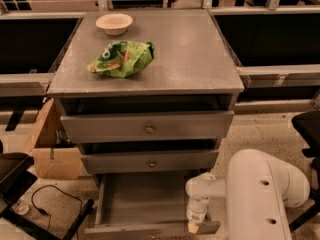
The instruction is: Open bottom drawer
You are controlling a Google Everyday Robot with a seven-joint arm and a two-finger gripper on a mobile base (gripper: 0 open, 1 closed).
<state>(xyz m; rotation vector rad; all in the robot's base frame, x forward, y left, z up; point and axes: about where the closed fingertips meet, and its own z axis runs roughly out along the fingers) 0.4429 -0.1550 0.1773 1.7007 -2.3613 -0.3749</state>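
Observation:
The grey three-drawer cabinet (150,79) stands in the middle of the camera view. Its bottom drawer (140,199) is pulled out towards me, and its shallow grey tray lies open below the two upper drawers (148,128). The slim front edge of the bottom drawer runs along the bottom of the view, and its knob is just in view. My gripper (193,227) hangs from the white arm (260,194) at the right part of that front edge, touching or just above it.
A white bowl (114,23) and a green snack bag (121,59) lie on the cabinet top. A cardboard box (51,149) stands on the floor at the left, with a black cable (50,199) and a dark frame (15,181) near it. A black chair (307,129) is at the right.

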